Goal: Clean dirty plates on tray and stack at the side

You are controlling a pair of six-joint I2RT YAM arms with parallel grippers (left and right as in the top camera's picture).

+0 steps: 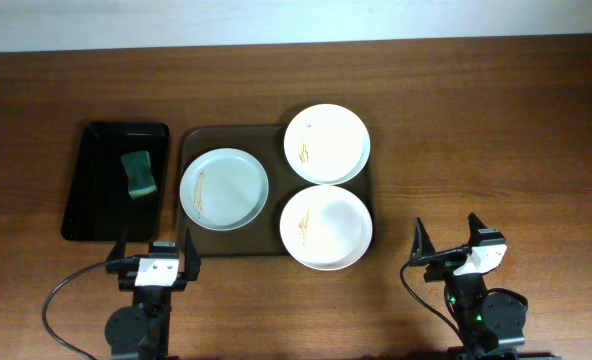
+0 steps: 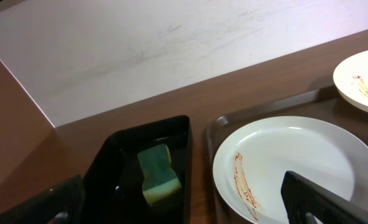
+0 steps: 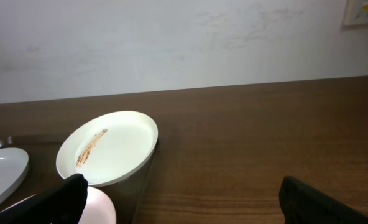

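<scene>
a: what does your left arm look like from overhead?
b: you'll see a black arm, a white block (image 1: 158, 268) behind the left gripper (image 1: 156, 247), two dark pointed fingers (image 1: 124, 245), and a black cable (image 1: 56, 295) looping off one side.
a: and the right?
b: much the same for you: the right gripper (image 1: 446, 232) is black with a white housing (image 1: 481, 258), plus a small green light (image 1: 454, 298) near its round base (image 1: 501, 312).

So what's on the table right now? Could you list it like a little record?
brown tray: holds three plates
bluish plate: left side, streaked
far white plate: right side, streaked
near white plate: right side, faint streaks
black tray: left of brown tray, holds green sponge
left end effector: open, empty
right end effector: open, empty
</scene>
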